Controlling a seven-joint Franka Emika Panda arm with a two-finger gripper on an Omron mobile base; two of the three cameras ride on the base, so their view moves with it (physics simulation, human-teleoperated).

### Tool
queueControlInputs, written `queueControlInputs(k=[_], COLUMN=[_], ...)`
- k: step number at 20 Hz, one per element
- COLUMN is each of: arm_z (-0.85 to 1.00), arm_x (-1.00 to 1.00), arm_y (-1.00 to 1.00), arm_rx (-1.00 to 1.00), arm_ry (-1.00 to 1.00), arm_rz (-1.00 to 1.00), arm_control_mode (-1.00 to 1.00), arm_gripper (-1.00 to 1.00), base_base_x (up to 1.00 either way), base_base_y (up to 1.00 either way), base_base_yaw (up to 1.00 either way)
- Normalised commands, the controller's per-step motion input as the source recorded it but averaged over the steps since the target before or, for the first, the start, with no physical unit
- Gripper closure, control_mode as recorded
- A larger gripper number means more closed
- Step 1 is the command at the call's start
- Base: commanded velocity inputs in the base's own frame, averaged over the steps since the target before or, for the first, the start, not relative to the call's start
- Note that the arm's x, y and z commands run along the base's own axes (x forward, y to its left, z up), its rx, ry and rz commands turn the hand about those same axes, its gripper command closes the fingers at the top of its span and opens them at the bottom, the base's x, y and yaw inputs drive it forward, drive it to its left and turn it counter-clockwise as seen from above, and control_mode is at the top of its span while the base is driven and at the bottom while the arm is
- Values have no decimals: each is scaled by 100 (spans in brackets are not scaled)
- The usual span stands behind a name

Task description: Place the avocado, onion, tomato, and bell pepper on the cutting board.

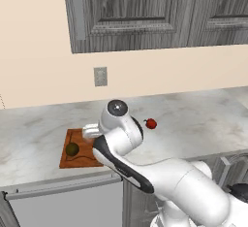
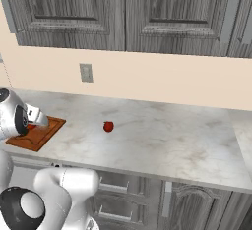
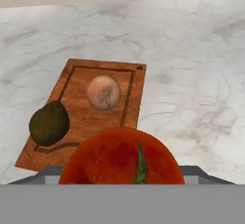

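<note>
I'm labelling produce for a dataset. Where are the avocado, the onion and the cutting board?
avocado point(image 3: 49, 124), hand view, middle of its dark skin.
onion point(image 3: 103, 93), hand view, centre of the pale ball.
cutting board point(image 3: 91, 117), hand view, bare wood below the onion.

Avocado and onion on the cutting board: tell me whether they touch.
Apart. The hand view shows bare cutting board wood between the avocado and the onion.

Reddish-brown cutting board point(image 3: 76, 117), olive avocado point(image 3: 49, 123), peach onion point(image 3: 103, 93).
</note>
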Motion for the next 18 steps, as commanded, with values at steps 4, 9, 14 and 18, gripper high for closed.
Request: queueControlInputs(k=[4,9,14,18], arm_z=[-14,-53,-47,-40], arm_x=[30,7,2,14], arm_y=[31,18,8,0], arm_rx=[7,0,0,0], arm_ry=[23,9,0,0], arm_rz=[0,0,0,0], arm_control_mode=[-100,-100,-100,-100], arm_gripper=[100,100,100,100], base_base_x=[0,0,0,0], base_base_y=[0,0,0,0], base_base_yaw=[0,0,0,0])
